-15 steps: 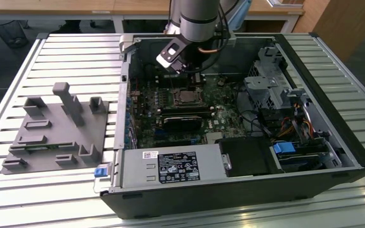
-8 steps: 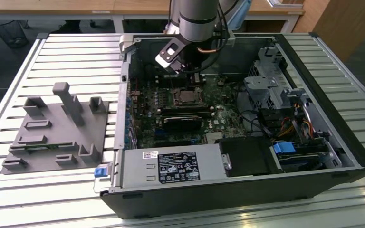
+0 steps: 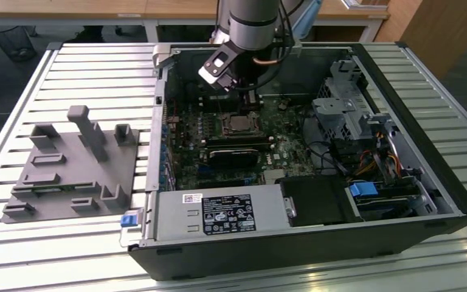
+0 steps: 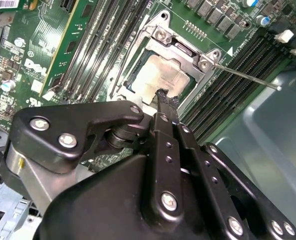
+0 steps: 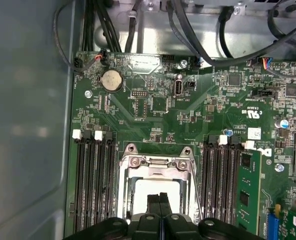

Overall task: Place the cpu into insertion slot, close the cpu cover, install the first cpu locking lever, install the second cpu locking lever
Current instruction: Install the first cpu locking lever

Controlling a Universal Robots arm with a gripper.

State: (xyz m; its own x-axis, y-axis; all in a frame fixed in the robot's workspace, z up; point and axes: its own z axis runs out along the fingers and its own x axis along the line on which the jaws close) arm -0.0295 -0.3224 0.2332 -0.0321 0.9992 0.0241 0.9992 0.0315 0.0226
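**Chip seated, cover down, a lever standing free**

From beside the slatted table (image 3: 87, 67) you look down into the open computer case (image 3: 298, 252), where the arm (image 3: 250, 24) reaches down over the green motherboard (image 5: 152, 105). The gripper (image 4: 162, 96) has its two black fingers pressed flat against each other with nothing between them, so it is working as a blunt poker rather than a clamp. In both wrist views the joined tip sits at the edge of the cpu (image 4: 155, 75). I can't tell whether it touches or hangs just above.

The cpu lies in the insertion slot (image 3: 237, 125), between the banks of long black memory slots (image 4: 212, 105). Its pale metal top shows through the window of the cpu cover (image 4: 180, 50), which appears to lie flat around it.

To my eye, placing the chip is done. The work in hand looks like pressing the cover closed, or just finishing that. One locking lever (image 4: 247, 76), a thin bright rod, juts out from a corner of the socket across the memory slots and is plainly not hooked down. The other lever I can't make out well enough to judge.

Latching a rod that thin would call for the closed tip to meet it squarely, press it down, and steer it sideways under its catch. A slip there would probably land the tip on the board.
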